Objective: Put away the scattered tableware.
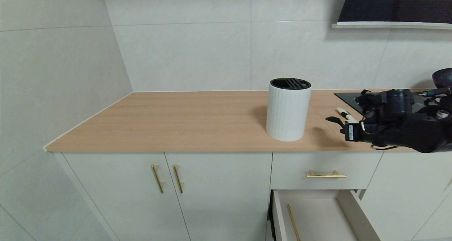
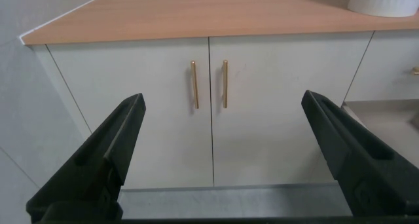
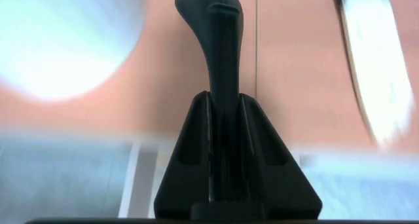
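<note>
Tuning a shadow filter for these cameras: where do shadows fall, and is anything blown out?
Head view: the white holder throws a soft shadow on the counter toward its left; the tiles show no hard glare. Left wrist view: even light, faint sheen on the brass handles. Right wrist view: the white holder beyond the black handle is a washed-out bright patch.

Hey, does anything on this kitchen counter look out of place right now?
Yes. A white utensil lies loose on the counter beside the cooktop, outside the white holder. Below, the lower drawer stands pulled open. The right gripper holds a black-handled utensil.
</note>
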Controlling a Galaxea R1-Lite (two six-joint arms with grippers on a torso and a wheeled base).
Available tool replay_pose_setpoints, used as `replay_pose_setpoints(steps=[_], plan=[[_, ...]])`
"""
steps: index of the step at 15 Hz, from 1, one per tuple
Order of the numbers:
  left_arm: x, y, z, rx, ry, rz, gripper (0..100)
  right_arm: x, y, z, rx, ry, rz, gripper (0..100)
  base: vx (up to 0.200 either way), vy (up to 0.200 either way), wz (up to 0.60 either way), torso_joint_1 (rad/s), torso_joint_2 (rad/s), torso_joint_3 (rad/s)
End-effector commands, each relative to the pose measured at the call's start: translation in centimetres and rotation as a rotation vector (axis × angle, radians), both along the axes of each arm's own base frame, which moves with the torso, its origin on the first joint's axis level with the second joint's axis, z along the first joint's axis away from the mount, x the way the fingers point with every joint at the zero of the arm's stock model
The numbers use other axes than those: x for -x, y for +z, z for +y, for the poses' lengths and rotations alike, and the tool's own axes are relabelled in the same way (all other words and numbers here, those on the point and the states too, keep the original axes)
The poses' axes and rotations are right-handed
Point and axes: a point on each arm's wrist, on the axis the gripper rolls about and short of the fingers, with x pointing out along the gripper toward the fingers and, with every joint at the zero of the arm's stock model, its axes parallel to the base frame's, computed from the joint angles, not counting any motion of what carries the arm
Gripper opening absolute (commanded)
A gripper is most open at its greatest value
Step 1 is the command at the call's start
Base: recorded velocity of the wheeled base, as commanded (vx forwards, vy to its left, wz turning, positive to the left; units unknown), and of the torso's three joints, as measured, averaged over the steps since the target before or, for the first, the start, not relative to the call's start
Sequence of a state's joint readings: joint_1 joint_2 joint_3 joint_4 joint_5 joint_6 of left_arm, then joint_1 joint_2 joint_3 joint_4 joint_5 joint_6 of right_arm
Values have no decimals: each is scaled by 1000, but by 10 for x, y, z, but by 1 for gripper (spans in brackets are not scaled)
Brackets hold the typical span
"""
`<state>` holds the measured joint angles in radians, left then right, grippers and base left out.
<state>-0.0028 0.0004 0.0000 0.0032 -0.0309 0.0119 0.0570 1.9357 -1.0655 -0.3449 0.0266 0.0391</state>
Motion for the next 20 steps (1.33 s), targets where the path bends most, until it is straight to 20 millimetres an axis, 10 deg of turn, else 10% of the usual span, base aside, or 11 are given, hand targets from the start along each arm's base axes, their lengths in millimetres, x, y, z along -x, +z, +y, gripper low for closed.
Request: replay_pose_setpoints(steps=[1, 6, 20], plan=[[0, 0, 0, 0, 0, -1, 100, 76, 32, -1, -10, 27, -49, 0, 0, 0, 0, 0, 0, 0], [0, 0, 0, 0, 0, -1, 100, 132, 30, -3, -45, 108, -43, 0, 0, 0, 0, 0, 0, 0], [0, 0, 0, 0, -2, -1, 100, 134, 5, -2, 40, 160, 39, 0, 0, 0, 0, -112, 265, 154]])
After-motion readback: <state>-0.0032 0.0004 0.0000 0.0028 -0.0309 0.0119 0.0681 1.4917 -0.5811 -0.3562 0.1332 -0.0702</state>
